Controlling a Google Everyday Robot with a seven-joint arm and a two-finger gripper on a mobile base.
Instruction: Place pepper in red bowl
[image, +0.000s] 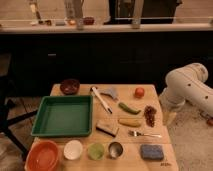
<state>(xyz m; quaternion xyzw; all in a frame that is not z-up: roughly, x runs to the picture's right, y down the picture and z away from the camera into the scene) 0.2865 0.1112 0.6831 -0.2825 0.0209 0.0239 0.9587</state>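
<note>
The green pepper (129, 108) lies on the wooden table (125, 160), right of centre, between a white-handled utensil (102, 100) and a bunch of dark grapes (150, 115). The red bowl (44, 155) sits at the table's front left corner and looks empty. My white arm (186, 86) is off the table's right side. The gripper (169, 116) hangs well above table height beside the right edge, well right of the pepper and far from the red bowl.
A green tray (64, 115) fills the left middle. A small maroon bowl (69, 86) and a tomato (139, 92) stand at the back. A yellow corn piece (130, 122), fork (145, 134), white bowl (73, 149), green cup (95, 150), metal cup (115, 149) and blue sponge (151, 151) lie in front.
</note>
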